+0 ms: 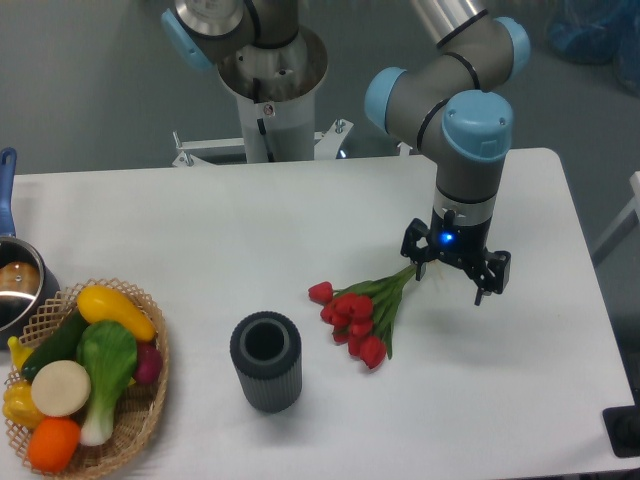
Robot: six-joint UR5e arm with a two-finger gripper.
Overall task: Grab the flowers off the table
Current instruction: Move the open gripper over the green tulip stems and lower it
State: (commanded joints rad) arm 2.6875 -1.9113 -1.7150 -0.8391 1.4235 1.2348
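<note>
Camera: dark cup (266, 361) stands near flowers (360, 312), basket (140, 425) apart.

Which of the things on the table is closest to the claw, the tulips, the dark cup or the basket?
The red tulips: their green stem ends lie right at the claw, while the dark ribbed cup and the wicker basket sit farther left.

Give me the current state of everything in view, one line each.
gripper: over the stem ends of the flowers, jaw position unclear.
flowers: lying on the table, buds closed.
dark cup: upright, looks empty.
wicker basket: full of toy vegetables.
pot: at the left edge, partly out of frame.
</note>
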